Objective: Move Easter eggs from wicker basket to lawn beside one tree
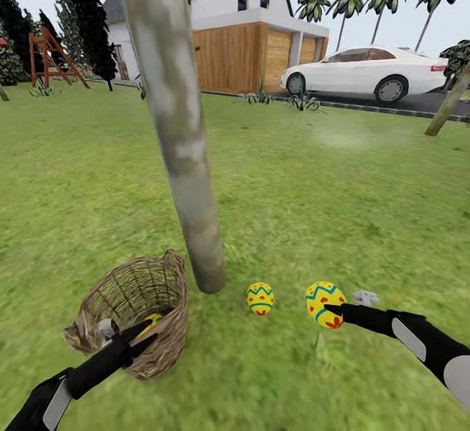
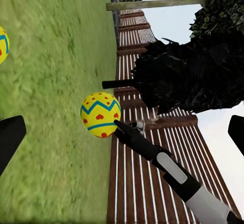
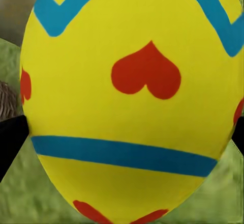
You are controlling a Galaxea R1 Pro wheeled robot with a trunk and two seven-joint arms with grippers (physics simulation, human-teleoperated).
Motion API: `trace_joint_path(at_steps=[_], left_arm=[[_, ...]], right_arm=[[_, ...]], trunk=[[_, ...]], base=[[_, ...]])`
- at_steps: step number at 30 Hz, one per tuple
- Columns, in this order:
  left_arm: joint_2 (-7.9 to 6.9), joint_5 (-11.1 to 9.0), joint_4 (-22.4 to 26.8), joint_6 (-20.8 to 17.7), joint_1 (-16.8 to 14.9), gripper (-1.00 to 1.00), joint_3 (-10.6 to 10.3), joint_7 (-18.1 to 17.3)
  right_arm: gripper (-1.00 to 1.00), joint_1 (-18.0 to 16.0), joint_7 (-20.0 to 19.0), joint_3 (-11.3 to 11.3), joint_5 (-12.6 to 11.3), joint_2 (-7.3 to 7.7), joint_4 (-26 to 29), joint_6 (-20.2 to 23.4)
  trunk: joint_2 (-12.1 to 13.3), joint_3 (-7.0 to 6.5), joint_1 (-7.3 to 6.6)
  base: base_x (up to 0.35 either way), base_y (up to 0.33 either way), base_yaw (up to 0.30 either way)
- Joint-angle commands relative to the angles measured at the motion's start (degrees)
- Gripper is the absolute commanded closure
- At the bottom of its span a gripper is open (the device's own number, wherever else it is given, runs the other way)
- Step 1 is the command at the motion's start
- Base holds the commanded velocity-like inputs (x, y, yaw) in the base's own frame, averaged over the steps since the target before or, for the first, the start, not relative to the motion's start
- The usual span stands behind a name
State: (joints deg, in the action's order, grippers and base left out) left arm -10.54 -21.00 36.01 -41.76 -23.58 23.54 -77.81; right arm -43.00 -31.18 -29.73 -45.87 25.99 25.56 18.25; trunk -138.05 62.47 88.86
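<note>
Right gripper [image 1: 333, 311] clamps an Easter egg [image 1: 324, 303] near the tree [image 1: 196, 222]; left gripper [image 1: 140, 338] gapes over the wicker basket [image 1: 124, 300]

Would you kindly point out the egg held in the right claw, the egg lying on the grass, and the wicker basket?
Held egg [image 1: 324, 303], head view, on its yellow shell above the fingertip.
Egg on the grass [image 1: 260, 298], head view, on its zigzag band.
Wicker basket [image 1: 171, 317], head view, on its woven outer wall.

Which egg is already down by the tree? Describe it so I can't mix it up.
Find the thick pale tree mid-lawn. Just right of its base, one egg lies on the grass, untouched. The egg further right sits in the right pincer; the third is inside the wicker basket.
</note>
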Motion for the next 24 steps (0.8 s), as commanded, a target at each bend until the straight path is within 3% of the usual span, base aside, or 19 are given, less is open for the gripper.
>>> trace_joint_path(at_steps=[1,18,24], left_arm=[[-0.01,-0.09,0.00,-0.60,0.01,-1.00,0.04,-0.15],[-0.01,-0.09,0.02,-0.60,-0.04,-1.00,0.02,-0.15],[-0.01,-0.09,0.02,-0.60,0.00,-1.00,0.02,-0.15]], right_arm=[[1.00,-0.07,-0.03,-0.26,-0.53,0.04,0.00,0.29],[1.00,-0.07,-0.02,-0.33,-0.48,-0.13,-0.85,0.28],[1.00,0.20,-0.02,-0.33,-0.53,-0.15,-1.13,-1.62]], trunk=[[-0.02,0.05,-0.01],[-0.02,0.05,-0.01],[-0.02,0.05,-0.01]], base=[[0.000,0.000,-0.283],[0.000,0.000,-0.283],[0.000,0.000,-0.283]])
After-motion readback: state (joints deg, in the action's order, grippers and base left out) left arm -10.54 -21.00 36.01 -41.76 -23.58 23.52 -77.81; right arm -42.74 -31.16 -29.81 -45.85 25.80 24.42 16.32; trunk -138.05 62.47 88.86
